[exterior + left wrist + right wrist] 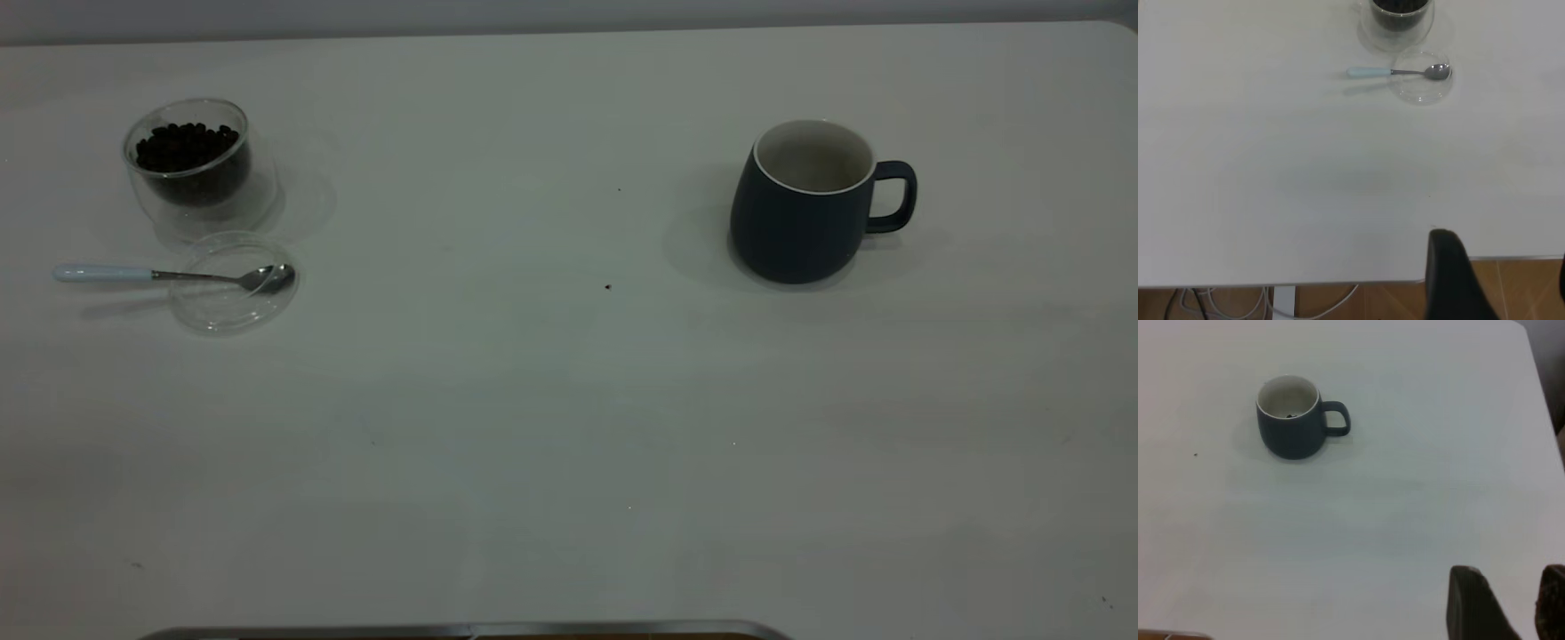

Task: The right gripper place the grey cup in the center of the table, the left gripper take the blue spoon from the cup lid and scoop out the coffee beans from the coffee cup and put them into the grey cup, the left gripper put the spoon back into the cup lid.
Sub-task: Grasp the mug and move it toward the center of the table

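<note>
White table [533, 427] bears one grey cup [805, 209], one coffee cup [191, 164], one blue spoon [169, 275]; right hand [1521, 603] fingers apart; left hand [1498, 280] unclear.

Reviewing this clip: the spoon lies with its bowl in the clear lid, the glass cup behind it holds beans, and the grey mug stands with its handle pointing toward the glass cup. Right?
Not quite. In the exterior view the grey mug has its handle on the side away from the glass cup, not toward it. The rest holds: the spoon lies with its bowl in the clear lid, and the glass cup behind it holds beans.
</note>
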